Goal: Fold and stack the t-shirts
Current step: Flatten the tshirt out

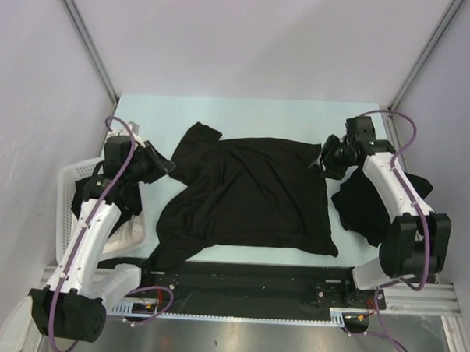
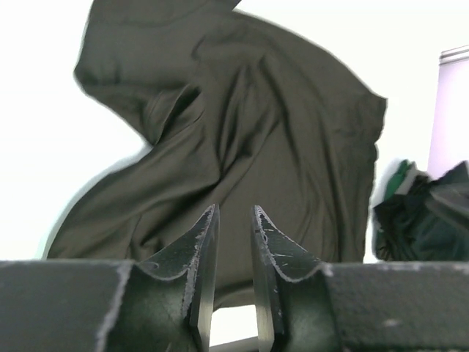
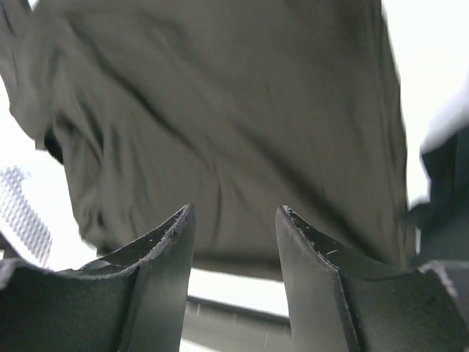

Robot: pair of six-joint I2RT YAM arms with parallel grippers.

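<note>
Pale blue table, one black t-shirt spread rumpled; left gripper and right gripper flank it, jaws apart, empty; smoothing seems the step; next, pinch an edge to fold

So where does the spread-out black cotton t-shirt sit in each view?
Top external: black t-shirt, table centre.
Left wrist: t-shirt mid-frame, above left gripper.
Right wrist: t-shirt fills upper frame.
Shared landmark: white plastic lattice basket, left edge in top and right wrist views.

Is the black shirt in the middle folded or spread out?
Spread out, rumpled: the t-shirt lies open across the table, sleeve showing.
</note>
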